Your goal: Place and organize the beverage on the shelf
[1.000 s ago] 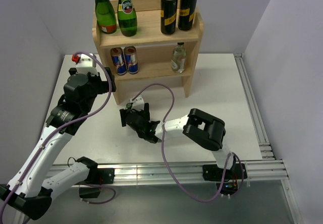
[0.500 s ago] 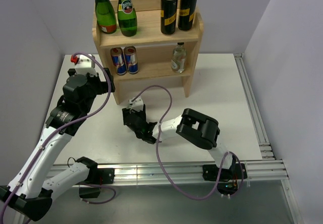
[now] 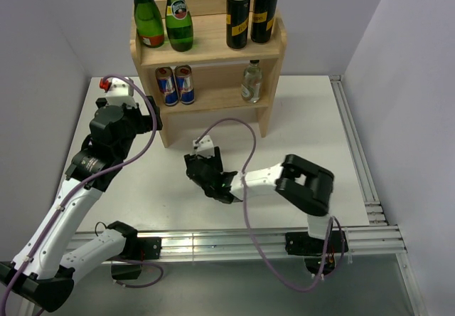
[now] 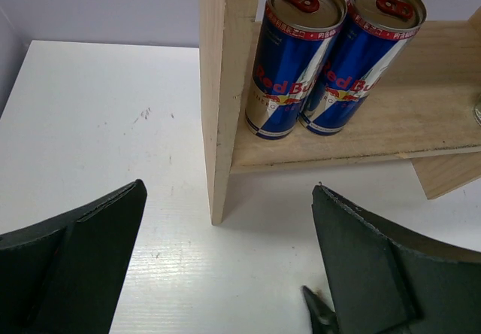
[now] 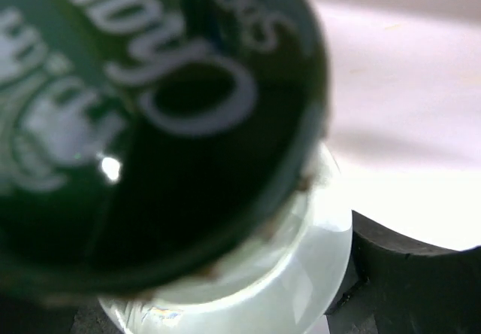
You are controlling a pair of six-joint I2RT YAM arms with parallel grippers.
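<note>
Evidently my right end effector [image 3: 206, 175] clamps the green-capped bottle [image 5: 158, 116], bound for the shelf [image 3: 213, 97] at twelve o'clock; my left end effector [image 4: 227, 198] gapes wide.

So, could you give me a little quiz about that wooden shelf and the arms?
1. How many tall black cans stand on the top board of the light wooden shelf?
2. True or false: the left gripper is shut on a can.
3. What shares the lower tier with the two blue-and-silver cans? A: a small clear bottle; B: a green glass bottle; C: a black can.
Key: 1: two. 2: false, its jaws stand wide open, empty. 3: A.
</note>
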